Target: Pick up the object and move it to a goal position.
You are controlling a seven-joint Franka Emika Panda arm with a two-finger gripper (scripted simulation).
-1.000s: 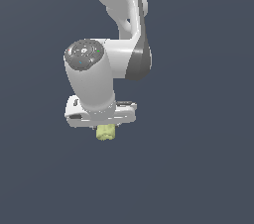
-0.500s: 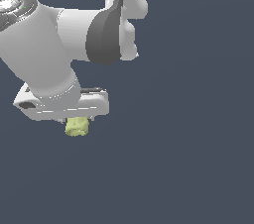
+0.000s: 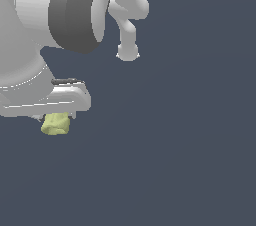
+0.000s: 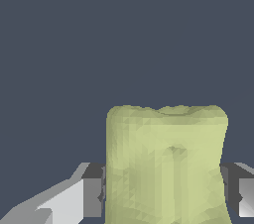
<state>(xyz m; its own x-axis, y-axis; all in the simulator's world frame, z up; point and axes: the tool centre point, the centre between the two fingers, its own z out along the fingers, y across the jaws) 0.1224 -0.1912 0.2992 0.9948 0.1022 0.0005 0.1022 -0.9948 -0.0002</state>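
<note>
The object (image 3: 55,123) is a small pale yellow-green bumpy lump. In the exterior view it hangs just under the white gripper (image 3: 50,116), at the exterior view's left, with its upper part hidden by the hand. In the wrist view the object (image 4: 166,166) fills the space between the two fingers (image 4: 92,197), which press on both its sides. The gripper (image 4: 166,196) is shut on it and holds it up off the ground.
The big white and dark grey arm (image 3: 60,15) fills the upper part of the exterior view's left. All around is plain dark grey-blue ground (image 3: 190,145) with no other objects in view.
The arm with the object in its gripper has moved toward the exterior view's left and nearer the camera, so it looks much bigger. The grip on the object has held.
</note>
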